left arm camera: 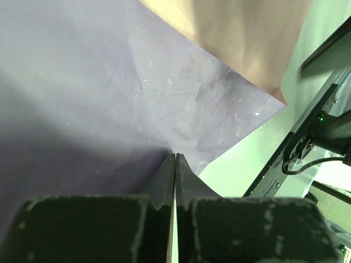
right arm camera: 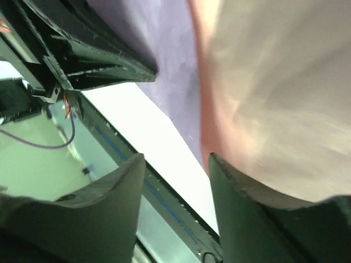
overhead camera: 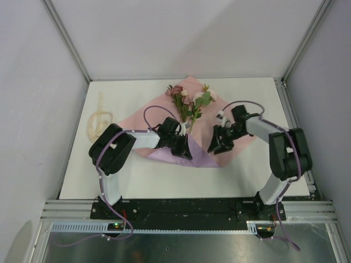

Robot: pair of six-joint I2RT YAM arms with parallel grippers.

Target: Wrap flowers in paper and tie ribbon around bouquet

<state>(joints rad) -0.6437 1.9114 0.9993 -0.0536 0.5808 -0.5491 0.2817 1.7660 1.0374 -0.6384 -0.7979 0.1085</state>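
The paper (overhead camera: 141, 118) lies spread pink face up on the table, and its near corner is folded over to show the lilac side (overhead camera: 204, 159). The flowers (overhead camera: 189, 101), pink and dark red roses with green stems, lie across the middle of the paper with their heads toward the back. My left gripper (overhead camera: 184, 148) is shut, and its tips (left arm camera: 175, 157) pinch the lilac paper (left arm camera: 109, 82) near the edge. My right gripper (overhead camera: 216, 143) moves open (right arm camera: 176, 159) above the pink paper beside the lilac fold, with nothing between its fingers. The ribbon (overhead camera: 100, 121) lies coiled at the table's left.
The white table (overhead camera: 164, 183) is walled on the left, back and right. A black and metal rail (overhead camera: 192, 208) with the arm bases runs along the near edge. Both arms reach inward over the paper's near half, and their grippers are close together.
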